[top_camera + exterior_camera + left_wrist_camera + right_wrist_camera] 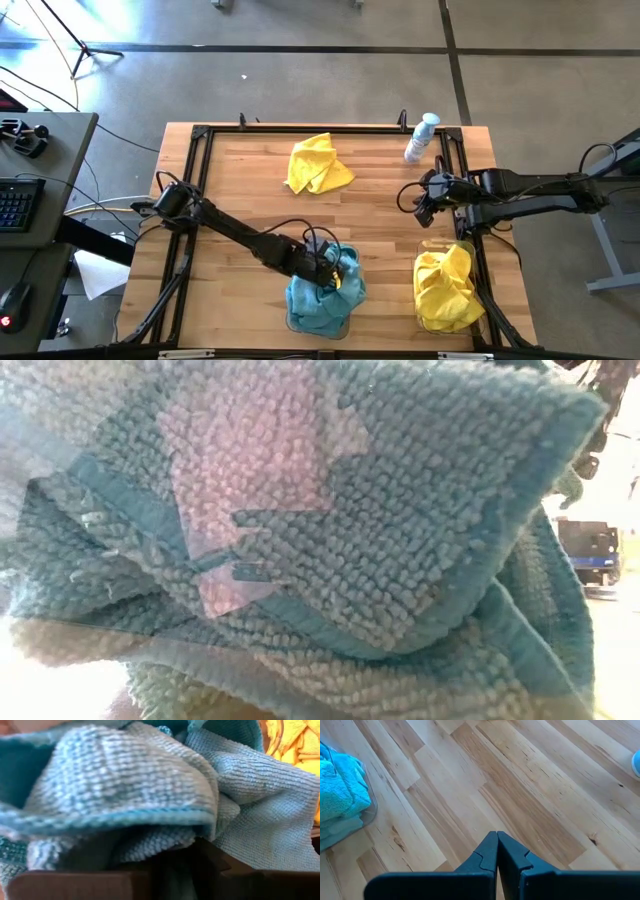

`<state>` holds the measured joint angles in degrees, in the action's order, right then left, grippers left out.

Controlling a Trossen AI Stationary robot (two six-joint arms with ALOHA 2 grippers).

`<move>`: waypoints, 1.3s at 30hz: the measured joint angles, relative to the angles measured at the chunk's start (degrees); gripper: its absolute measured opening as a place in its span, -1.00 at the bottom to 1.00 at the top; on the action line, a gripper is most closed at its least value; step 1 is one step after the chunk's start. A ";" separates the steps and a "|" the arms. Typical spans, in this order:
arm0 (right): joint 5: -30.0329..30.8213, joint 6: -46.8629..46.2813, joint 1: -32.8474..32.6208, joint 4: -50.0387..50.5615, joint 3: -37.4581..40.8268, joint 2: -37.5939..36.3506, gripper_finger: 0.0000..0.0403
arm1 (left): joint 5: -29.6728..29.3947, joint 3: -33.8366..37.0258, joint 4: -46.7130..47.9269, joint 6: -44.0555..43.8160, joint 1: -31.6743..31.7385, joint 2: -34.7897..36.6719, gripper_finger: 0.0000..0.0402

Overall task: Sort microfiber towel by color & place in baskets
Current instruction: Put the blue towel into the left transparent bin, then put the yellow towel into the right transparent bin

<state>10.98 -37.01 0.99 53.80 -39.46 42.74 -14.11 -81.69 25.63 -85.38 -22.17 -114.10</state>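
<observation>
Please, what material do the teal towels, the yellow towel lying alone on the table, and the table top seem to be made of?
Teal towels: soft looped microfiber-like cloth, matte, with a stitched edge band; the nubby pile shows up close.
Loose yellow towel: probably the same kind of cloth; it lies crumpled in soft folds.
Table top: wood planks with a light, smooth finish; grain and knots are visible.

Even daylight falls on the pale wooden plank table (250,215), where shadows stay soft; bright glare washes the grey concrete floor (40,40) beyond it. The teal-blue looped microfiber towel (400,530) fills the low view, blurred, overexposed white at its edges
</observation>
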 joint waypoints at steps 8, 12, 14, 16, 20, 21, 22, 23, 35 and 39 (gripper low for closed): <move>0.03 0.60 0.00 -0.02 0.00 0.00 -1.00 | 1.95 0.13 0.14 0.07 0.83 2.01 -0.48; 0.07 1.29 0.00 -0.04 0.00 0.00 -1.00 | 1.99 0.13 0.50 0.07 0.81 4.26 -0.47; 0.08 1.29 0.00 -0.04 0.00 0.01 -1.00 | 1.99 0.13 0.79 0.07 0.79 5.22 -0.47; 0.07 1.29 0.00 -0.04 0.00 0.02 -1.00 | 1.94 0.13 0.82 0.07 0.79 5.98 -0.47; 0.07 1.30 0.00 -0.07 0.00 0.02 -1.00 | 1.51 -1.58 4.84 0.61 0.79 6.60 -0.49; 0.06 1.29 0.00 -0.07 0.00 0.01 -1.00 | 1.59 -2.57 7.58 0.61 0.79 6.58 -0.50; 0.07 1.29 0.00 -0.07 0.00 0.00 -1.00 | 1.69 -3.63 10.58 0.61 0.79 6.58 -0.51; 0.07 1.32 0.00 -0.07 0.00 0.01 -1.00 | 1.73 -4.61 12.72 0.61 0.79 6.60 -0.52; -0.18 1.05 0.00 -5.91 0.00 0.07 -1.00 | 0.07 -15.16 28.78 9.62 1.31 6.67 -0.53; -1.51 1.39 0.00 -12.82 -0.02 0.82 -1.00 | 0.02 -15.57 35.47 14.90 2.48 6.79 -0.53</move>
<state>9.47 -35.62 0.99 40.98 -39.48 43.56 -14.09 -97.26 61.10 -70.48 -19.69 -107.31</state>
